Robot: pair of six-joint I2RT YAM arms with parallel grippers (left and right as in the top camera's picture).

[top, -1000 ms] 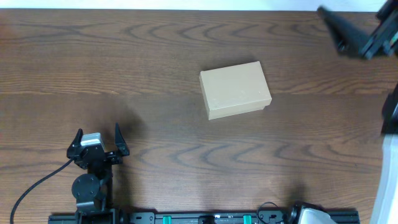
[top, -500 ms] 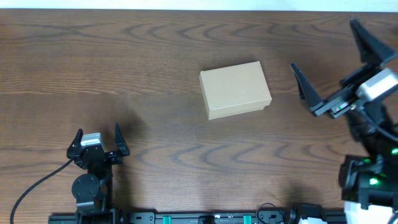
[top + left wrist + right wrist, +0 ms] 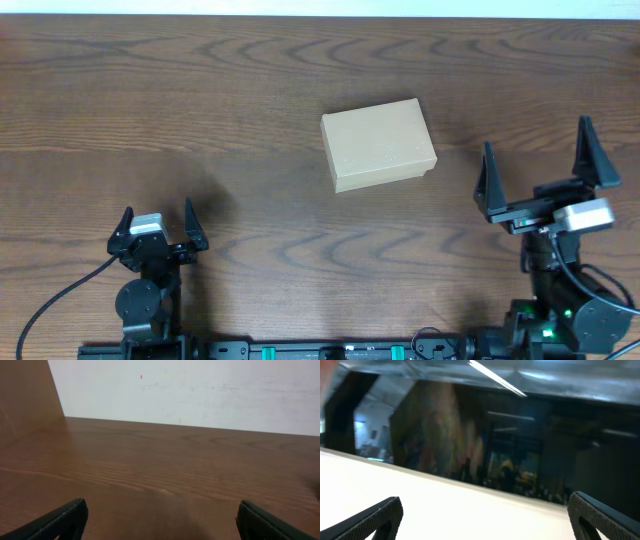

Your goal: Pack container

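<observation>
Claws, two, both spread wide and holding nothing.

Item 1. Left claw [image 3: 158, 208]: we log it at the near left of the table [image 3: 200, 100], black fingers pointing toward the far edge, with only bare wood between them. In its own wrist view the left claw [image 3: 161, 515] shows just two dark fingertips [image 3: 65, 520] at the bottom corners. Brown wood grain runs ahead of them to a white wall [image 3: 200, 390] that carries one small red speck [image 3: 141, 376].

Item 2. Right claw [image 3: 536, 137]: we log it at the near right, fingers parted and raised on its arm, with the box off to its left and well apart. Its wrist view shows the right claw [image 3: 485, 510] as two black tips low in the frame, over a pale band and a dark, blurred background with light streaks. We cannot tell what that background is.

Item 3. Box [image 3: 378, 144]: tan cardboard, lid down flat, turned slightly askew. It lies on the table a little right of centre and toward the far side, nearer the right claw than the left, and neither touches it. Its top is plain brown with a few faint marks too small for us to read.

Item 4. Cable [image 3: 50, 300]: black, curving from the left claw to the near edge.
</observation>
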